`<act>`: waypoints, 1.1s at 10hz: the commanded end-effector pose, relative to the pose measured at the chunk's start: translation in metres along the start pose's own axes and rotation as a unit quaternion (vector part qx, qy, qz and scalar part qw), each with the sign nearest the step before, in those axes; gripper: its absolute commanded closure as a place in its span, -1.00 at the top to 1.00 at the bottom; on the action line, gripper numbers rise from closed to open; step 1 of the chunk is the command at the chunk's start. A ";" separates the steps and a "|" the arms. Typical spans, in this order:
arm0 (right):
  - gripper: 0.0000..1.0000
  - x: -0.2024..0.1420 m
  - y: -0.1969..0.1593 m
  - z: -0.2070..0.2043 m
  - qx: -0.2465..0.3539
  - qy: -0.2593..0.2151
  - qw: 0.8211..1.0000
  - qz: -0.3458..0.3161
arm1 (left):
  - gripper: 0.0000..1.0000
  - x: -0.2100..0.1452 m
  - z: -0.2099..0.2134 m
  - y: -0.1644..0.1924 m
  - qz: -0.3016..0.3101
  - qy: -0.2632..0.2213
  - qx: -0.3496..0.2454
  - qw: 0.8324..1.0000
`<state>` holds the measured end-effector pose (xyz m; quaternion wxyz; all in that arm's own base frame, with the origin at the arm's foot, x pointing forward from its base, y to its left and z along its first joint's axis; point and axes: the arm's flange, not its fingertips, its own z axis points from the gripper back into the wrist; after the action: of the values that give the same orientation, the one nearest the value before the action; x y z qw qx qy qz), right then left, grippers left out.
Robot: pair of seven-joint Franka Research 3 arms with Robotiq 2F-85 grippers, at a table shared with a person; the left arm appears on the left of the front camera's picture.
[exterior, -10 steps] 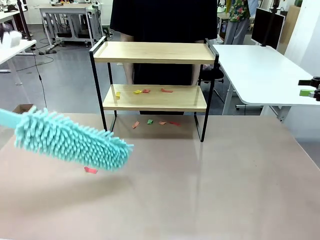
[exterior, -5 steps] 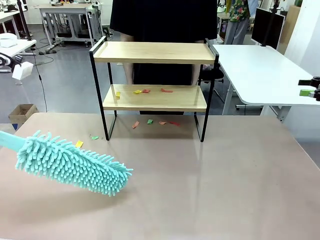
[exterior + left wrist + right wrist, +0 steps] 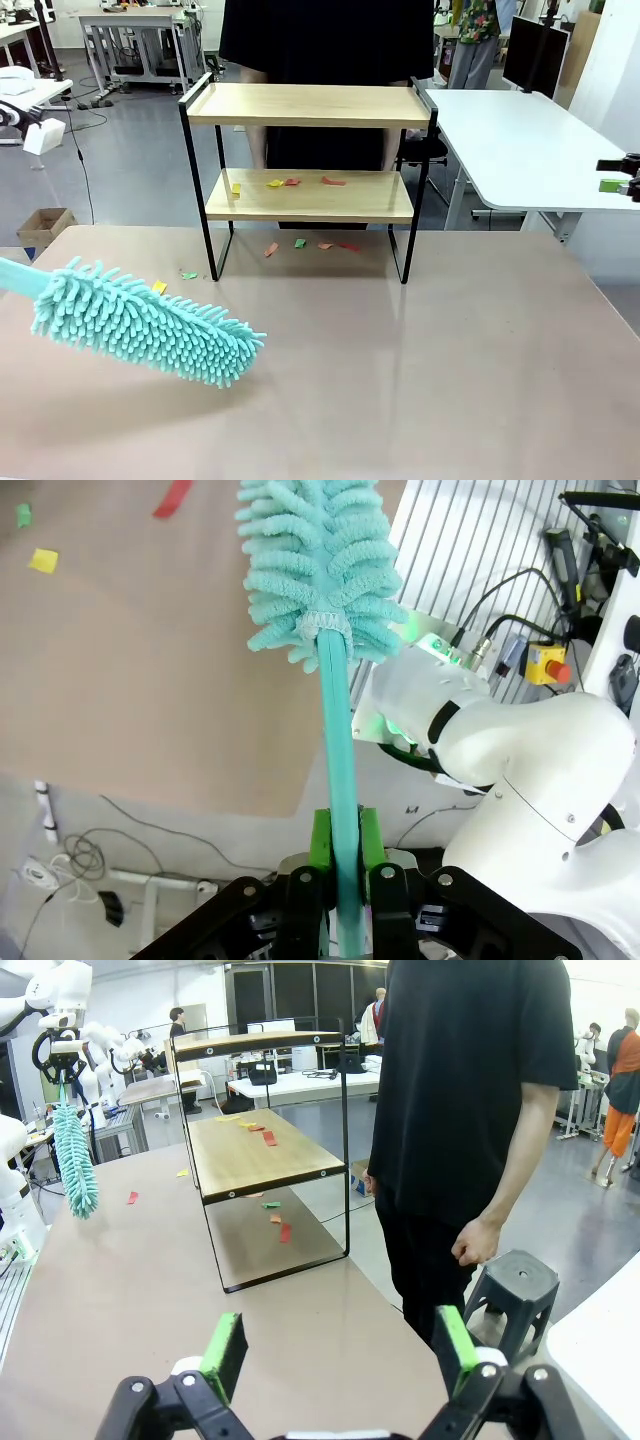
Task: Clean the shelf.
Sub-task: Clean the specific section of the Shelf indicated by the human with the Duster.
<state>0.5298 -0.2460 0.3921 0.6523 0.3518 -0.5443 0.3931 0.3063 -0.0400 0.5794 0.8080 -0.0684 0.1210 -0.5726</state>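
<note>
The shelf (image 3: 305, 105) stands at the table's far middle, with light wooden boards in a black frame. Several coloured paper scraps (image 3: 290, 182) lie on its lower board, and more scraps (image 3: 310, 244) lie on the table beneath it. My left gripper (image 3: 340, 880) is shut on the handle of a fluffy teal duster (image 3: 145, 322), which hangs low over the table's left side. A green scrap (image 3: 188, 275) and a yellow scrap (image 3: 158, 287) lie just behind the duster head. My right gripper (image 3: 340, 1350) is open and empty, off to the right (image 3: 606, 176).
A person in a black top (image 3: 470, 1090) stands behind the shelf, beside a grey stool (image 3: 520, 1280). A white table (image 3: 520, 150) adjoins the far right. The brown tabletop (image 3: 430, 350) stretches wide in front of the shelf.
The duster has dropped lower and drawn back towards the left front. The green and yellow scraps now show behind it, and the red scrap is covered. The right arm is still.
</note>
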 end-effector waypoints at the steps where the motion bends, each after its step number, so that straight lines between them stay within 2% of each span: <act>1: 1.00 0.003 0.001 -0.001 0.000 0.001 1.000 0.003 | -0.74 -0.002 0.003 -0.001 0.001 -0.001 0.000 1.000; 11: 1.00 0.003 0.001 -0.001 0.000 0.001 1.000 0.003 | -0.74 -0.002 0.003 -0.001 0.001 -0.001 0.000 1.000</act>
<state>0.5298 -0.2460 0.3921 0.6523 0.3518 -0.5443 0.3931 0.3064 -0.0400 0.5793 0.8080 -0.0685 0.1211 -0.5725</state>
